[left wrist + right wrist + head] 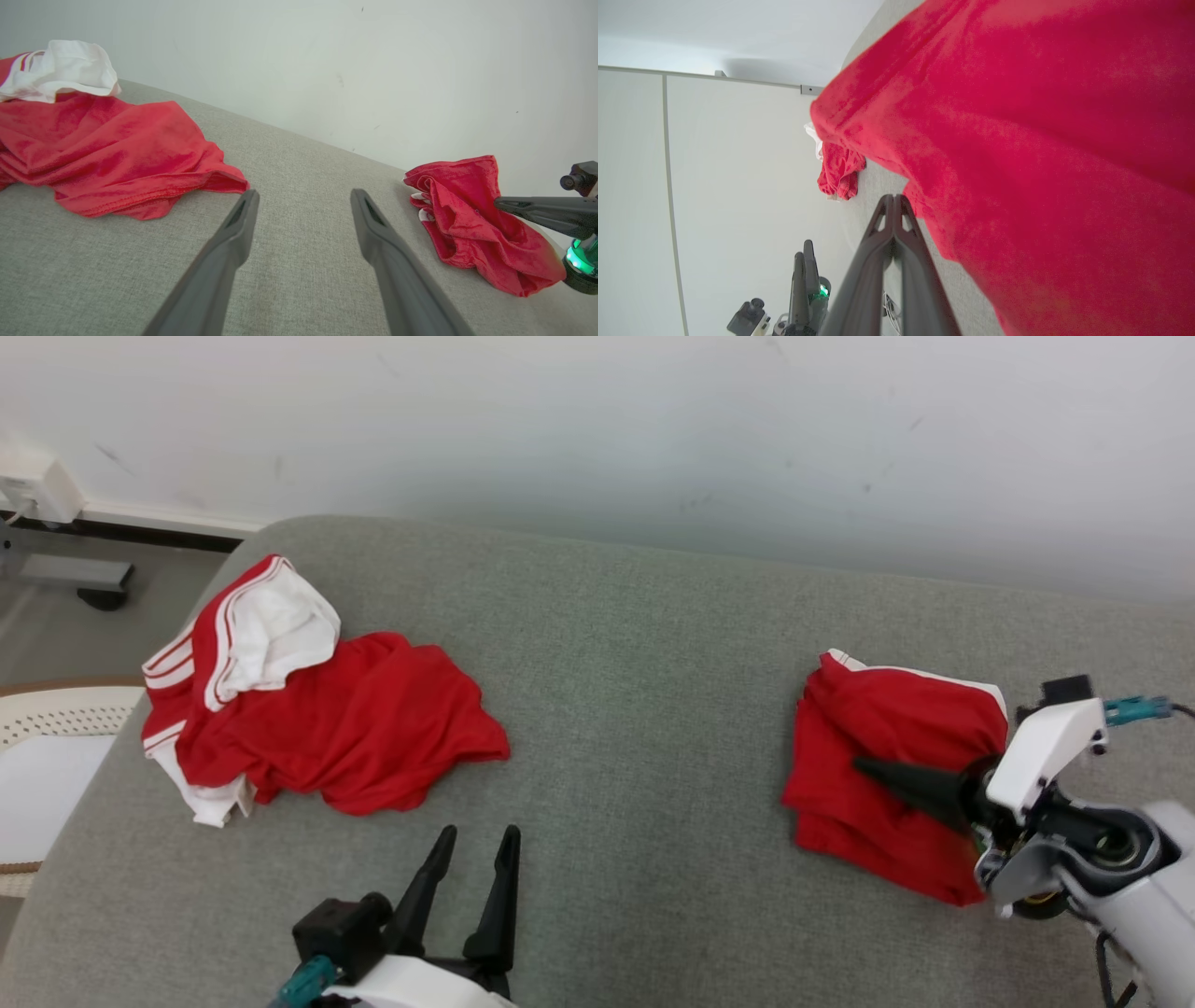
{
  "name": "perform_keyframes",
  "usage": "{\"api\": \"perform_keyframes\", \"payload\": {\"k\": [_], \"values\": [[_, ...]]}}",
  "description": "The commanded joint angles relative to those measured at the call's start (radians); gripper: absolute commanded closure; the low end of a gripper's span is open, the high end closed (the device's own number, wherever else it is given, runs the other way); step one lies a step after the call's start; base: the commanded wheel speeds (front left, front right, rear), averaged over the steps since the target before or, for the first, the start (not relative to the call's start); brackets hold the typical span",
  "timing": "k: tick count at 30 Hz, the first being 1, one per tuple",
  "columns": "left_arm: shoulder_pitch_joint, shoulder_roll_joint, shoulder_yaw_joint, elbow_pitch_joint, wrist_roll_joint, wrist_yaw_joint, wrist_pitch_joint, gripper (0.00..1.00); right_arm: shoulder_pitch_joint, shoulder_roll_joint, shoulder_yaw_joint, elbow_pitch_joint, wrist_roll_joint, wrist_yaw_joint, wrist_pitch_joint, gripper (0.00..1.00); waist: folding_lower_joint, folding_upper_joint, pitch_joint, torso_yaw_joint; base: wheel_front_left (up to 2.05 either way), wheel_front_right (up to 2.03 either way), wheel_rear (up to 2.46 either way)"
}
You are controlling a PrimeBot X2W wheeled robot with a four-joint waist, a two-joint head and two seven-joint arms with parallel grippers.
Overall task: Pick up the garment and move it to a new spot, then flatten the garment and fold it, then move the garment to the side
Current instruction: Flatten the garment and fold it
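Grey couch: wrist view reveals right gripper closed.

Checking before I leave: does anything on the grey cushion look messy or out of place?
Yes. The red-and-white garment at the left lies crumpled, white part flipped up. The red garment at the right is only loosely folded, edges bunched; the right gripper is shut over it, no cloth visibly pinched.
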Motion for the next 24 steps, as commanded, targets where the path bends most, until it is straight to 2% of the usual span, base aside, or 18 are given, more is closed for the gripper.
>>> {"api": "perform_keyframes", "payload": {"k": [1,8,16,17,18,20,24], "values": [[0.008,0.004,0.004,0.004,-0.014,0.001,0.0,0.0,0.036,-0.011,0.001,-0.026,-0.003,0.001,0.009,1.0,0.0,-0.0001,-0.005,-0.001,0.0,0.0,0.0],[0.025,0.004,0.01,0.01,-0.011,0.001,0.0,0.0,0.125,-0.011,0.059,-0.228,-0.128,0.001,0.012,1.0,0.0,-0.0001,-0.033,-0.024,0.0,0.0,0.0],[0.041,0.004,0.033,-0.002,0.014,-0.001,0.0,0.0,0.2,-0.036,-0.056,-0.472,-0.215,0.001,-0.172,1.0,0.0,-0.0001,-0.08,-0.069,0.0,0.0,0.0],[0.043,0.004,0.035,-0.004,0.016,-0.002,0.0,0.0,0.209,-0.046,-0.074,-0.497,-0.237,0.001,-0.207,0.77,0.0,-0.0001,-0.084,-0.075,0.0,0.0,0.0],[0.046,0.004,0.037,-0.006,0.019,-0.003,0.0,0.0,0.217,-0.055,-0.086,-0.52,-0.26,0.001,-0.235,0.64,0.0,-0.0001,-0.089,-0.082,0.0,0.0,0.0],[0.048,0.004,0.042,-0.012,0.024,-0.001,0.0,0.0,0.235,-0.074,-0.11,-0.561,-0.312,0.001,-0.303,0.0,0.0,-0.0001,-0.094,-0.096,0.0,0.0,0.0],[0.046,0.004,0.068,-0.027,0.037,0.002,0.0,0.0,0.254,-0.118,-0.135,-0.615,-0.455,0.001,-0.451,0.0,0.0,-0.0001,-0.099,-0.125,0.0,0.0,0.0]]}}
